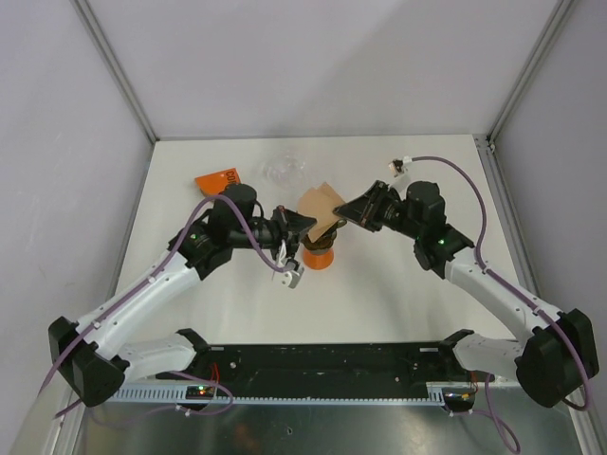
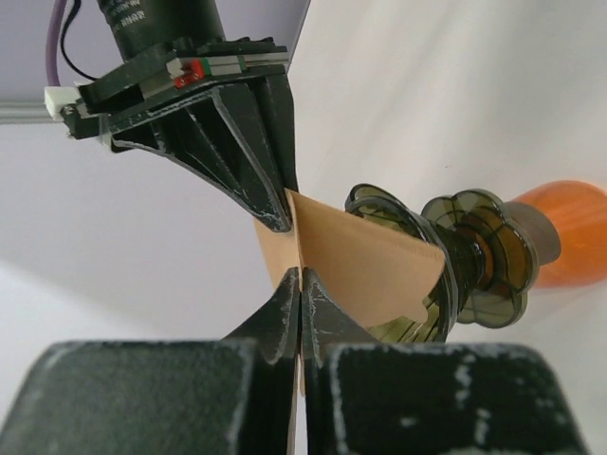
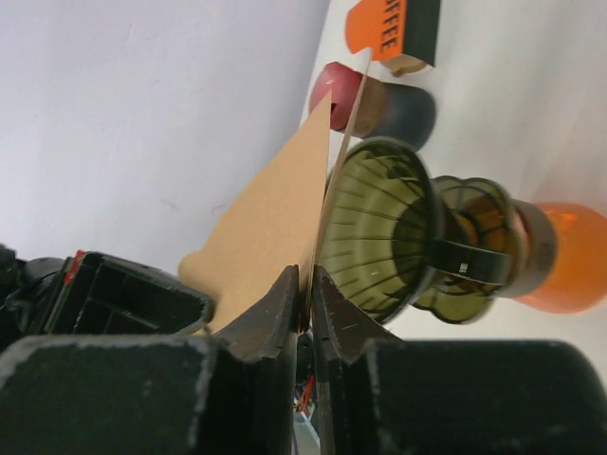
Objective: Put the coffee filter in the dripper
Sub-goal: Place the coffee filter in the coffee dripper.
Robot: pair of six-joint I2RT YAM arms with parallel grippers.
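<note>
Left hand point(image 2: 301, 284), right point(image 3: 305, 284) pinch one filter point(image 2: 360, 261); one dripper point(image 3: 379, 227)

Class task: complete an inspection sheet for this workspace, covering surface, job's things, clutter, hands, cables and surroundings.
Surface: white table.
Job's things: coffee filter at the rim of the dripper, not yet seated; dripper stands on an orange base.
Clutter: orange packet; clear glass item.
Hands: left hand and right hand both shut on the coffee filter.
Cables: purple cables hang in loose loops.
Surroundings: pale walls, metal corner posts.
</note>
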